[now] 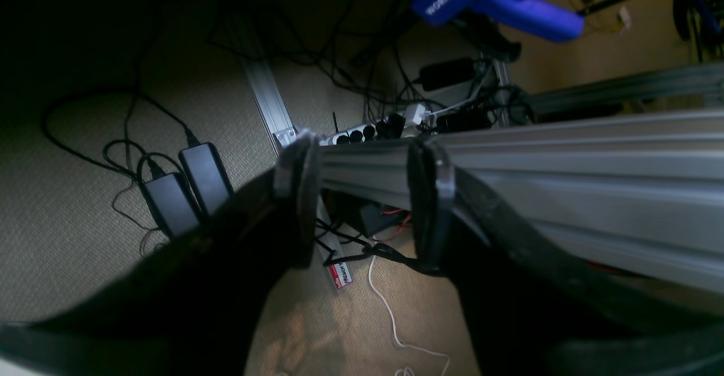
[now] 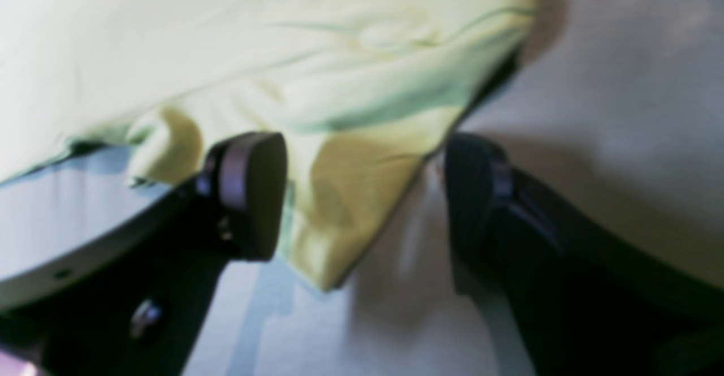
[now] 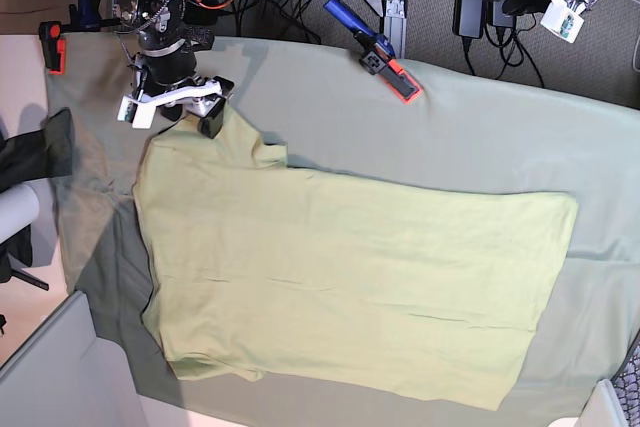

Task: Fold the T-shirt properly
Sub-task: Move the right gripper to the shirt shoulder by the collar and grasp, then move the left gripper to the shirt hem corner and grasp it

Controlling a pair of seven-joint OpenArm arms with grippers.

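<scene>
Since the T-shirt (image 3: pixel 350 277) lies flat on the grey-green cloth (image 3: pixel 480 127) with its long axis running from 9 to 3 o'clock, the sleeve corner at about 10 o'clock decides the next move; the right gripper (image 3: pixel 178 107) hangs just over that corner, jaws wide and empty; the left gripper (image 1: pixel 362 201), part open, sits off the table at 1 o'clock, far from it.

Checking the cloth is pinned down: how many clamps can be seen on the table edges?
2: a small red-and-black clamp at the table's far-left corner, and a blue-handled clamp with red jaws at the middle of the far edge. Others may sit out of view.
</scene>
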